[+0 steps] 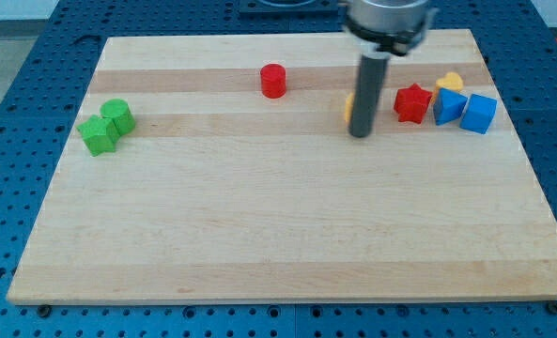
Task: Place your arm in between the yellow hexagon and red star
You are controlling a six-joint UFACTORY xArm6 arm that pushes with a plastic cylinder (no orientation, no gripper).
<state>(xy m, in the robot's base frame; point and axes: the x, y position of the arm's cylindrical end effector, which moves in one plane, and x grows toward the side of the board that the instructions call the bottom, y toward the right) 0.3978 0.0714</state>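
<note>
You see only a thin yellow edge of the yellow block (349, 106), because the rod (365, 94) stands in front of it, so you cannot tell its shape. The top of the rod and its metal mount (388, 21) are cut off by the view's top edge. The other yellow block (450, 82) is partly hidden behind the blue block (448, 106), and its shape is not clear. You cannot tell whether my tip (360, 135) touches the hidden block.

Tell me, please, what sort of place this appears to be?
Probably a robotics lab bench: a wooden board lies on a blue perforated table, with small coloured blocks such as the red star, and my tip.
</note>
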